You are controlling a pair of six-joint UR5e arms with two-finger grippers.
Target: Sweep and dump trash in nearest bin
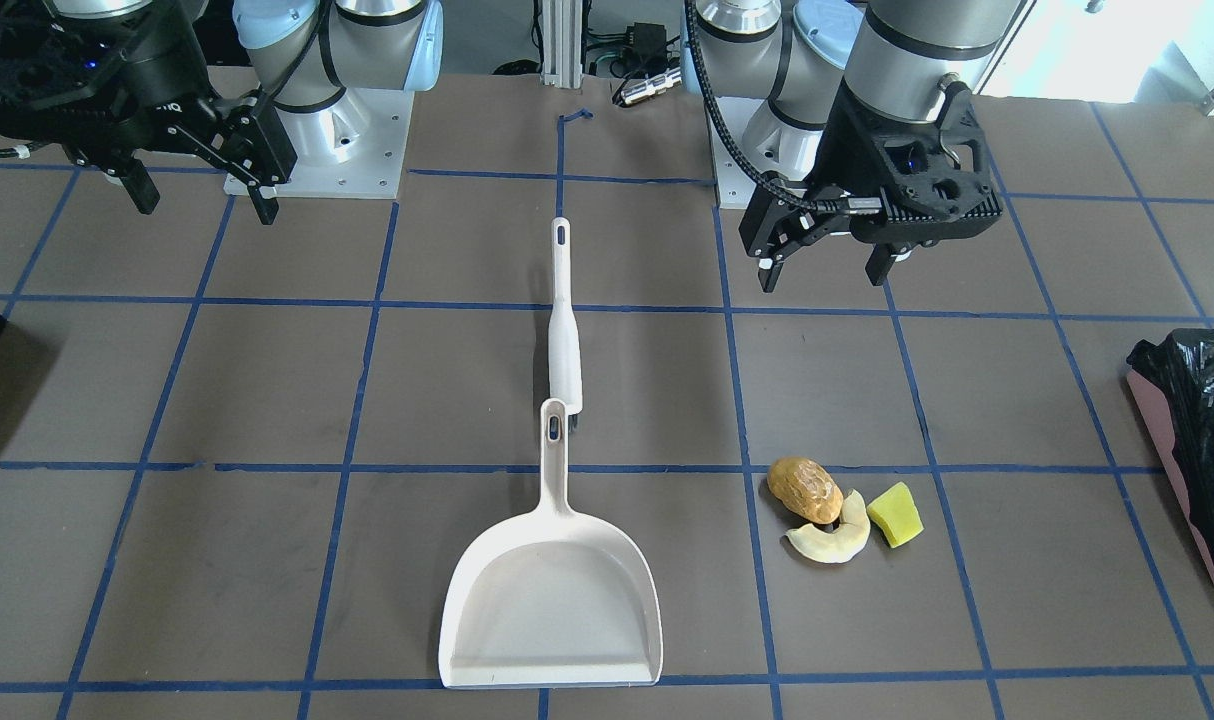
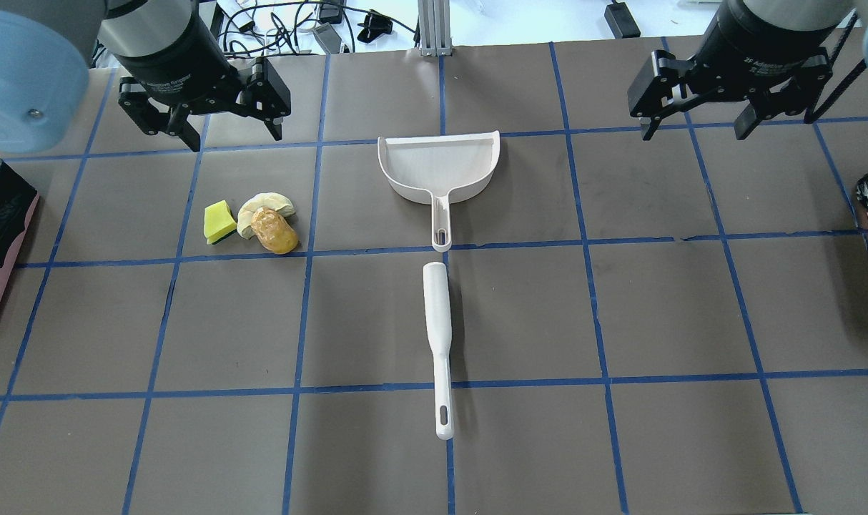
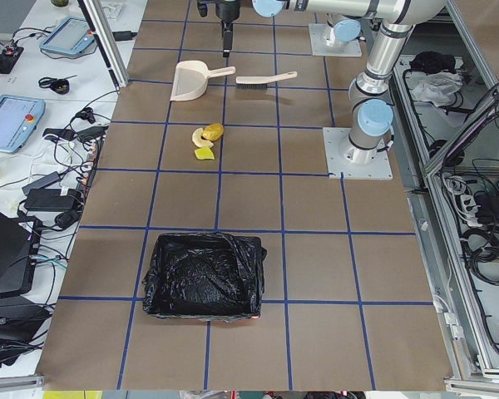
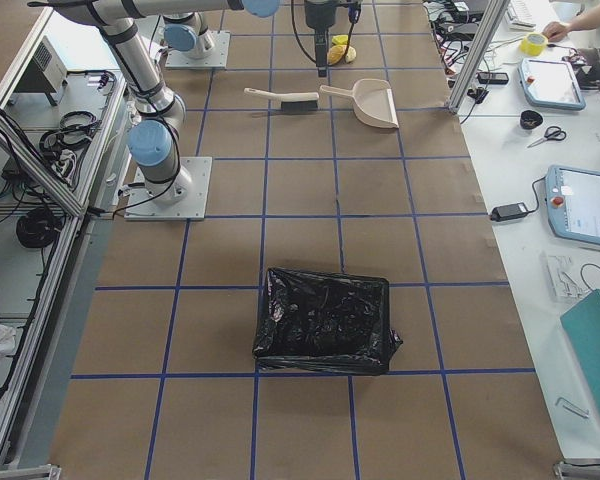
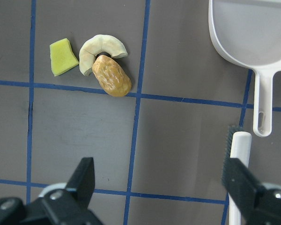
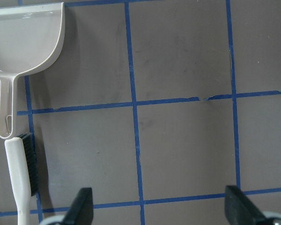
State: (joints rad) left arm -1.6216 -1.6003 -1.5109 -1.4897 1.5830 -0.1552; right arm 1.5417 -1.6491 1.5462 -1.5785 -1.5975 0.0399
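Left of the dustpan (image 2: 440, 161) on the desk (image 2: 620, 300), the trash (image 2: 252, 222) sits bunched near the left tool (image 2: 234, 136), jaws apart and empty, far from the right tool (image 2: 693, 132), also apart; brush (image 2: 437, 336) lies in line with dustpan's handle.

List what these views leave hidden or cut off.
Front-facing view: the bin is cut off by the right edge.
Overhead view: the brush hides its own bristles beneath its back.
Exterior right view: the trash is tiny and partly behind the right arm.
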